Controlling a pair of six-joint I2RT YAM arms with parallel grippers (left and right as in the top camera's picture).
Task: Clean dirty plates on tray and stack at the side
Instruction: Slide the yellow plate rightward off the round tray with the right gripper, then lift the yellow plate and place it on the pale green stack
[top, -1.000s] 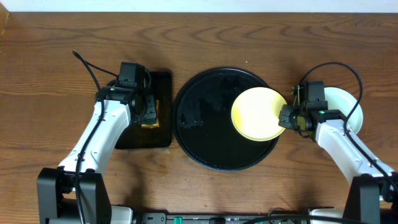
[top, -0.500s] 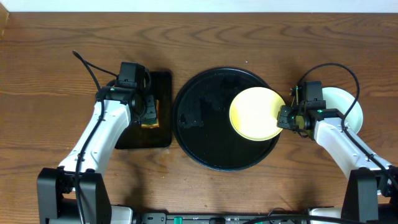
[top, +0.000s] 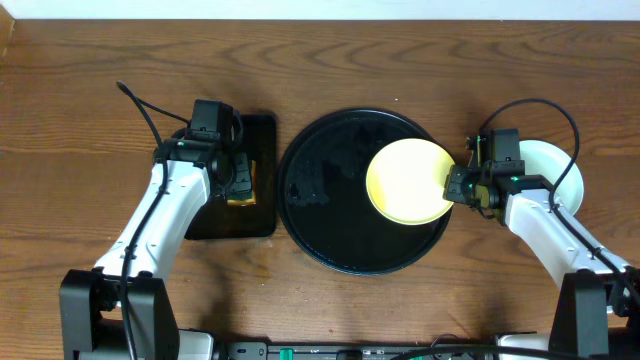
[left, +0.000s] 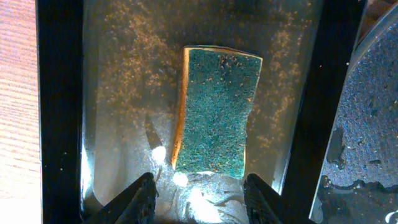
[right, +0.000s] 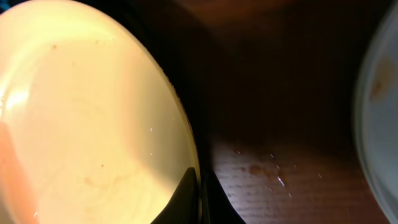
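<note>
Change noted: over the last second the right gripper has pressed its jaws together on the 3 o'clock rim of the yellow plate, and the plate has slid slightly toward 9 o'clock. The right wrist view confirms the rim is pinched between the fingertips.

Location: the plate lies inside the round tray, at its 3 o'clock side. Its face shows only faint marks and appears wiped.

A pale plate sits at 3 o'clock of the tray, partly under the right arm.

The left gripper hangs half spread over the sponge in the rectangular tray, holding nothing.

Assessment: grip secured. Transfer to the side stack seems next.
</note>
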